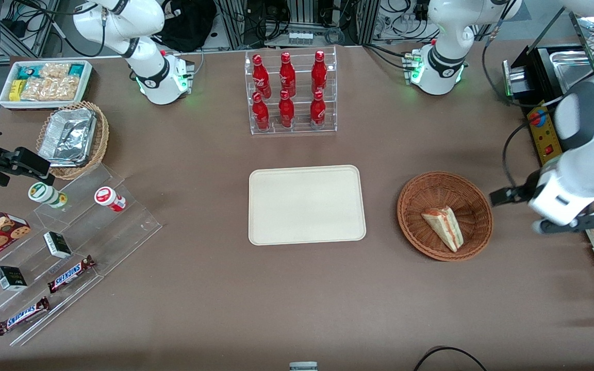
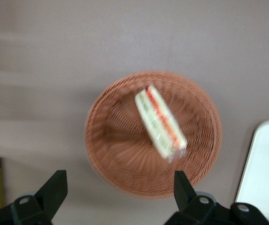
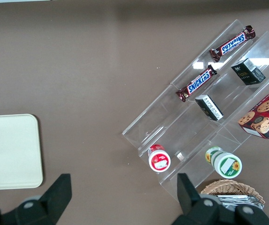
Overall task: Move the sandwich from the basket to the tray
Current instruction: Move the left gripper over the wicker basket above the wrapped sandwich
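The sandwich (image 1: 444,227) lay on its side in the basket (image 1: 421,193), a pale triangular wedge with its red-orange and green filling layers showing along one long edge. Within the round bowl it sat toward five o'clock as the front camera sees it, its narrow tip reaching to the rim nearest that camera. In the left wrist view the sandwich (image 2: 160,121) ran slantwise across the middle of the basket (image 2: 111,140), and the woven floor around it was bare.

The basket stood on the brown table (image 1: 199,288) — at three o'clock from the tray (image 1: 307,204), near it but not touching. The tray was flat, cream-beige, with nothing on it; a rounded corner of the tray (image 2: 265,168) showed in the wrist view too.

The left gripper (image 2: 118,190) hung above the table beside the basket, toward the working arm's end, at about three o'clock from the bowl in the front view (image 1: 534,214). Its two dark fingers (image 2: 54,187) were spread wide — the gap between them was much less than the basket's width — and they held nothing and touched nothing.

At twelve o'clock from the tray, farther from the front camera, a clear rack of red bottles (image 1: 290,91) stood upright.
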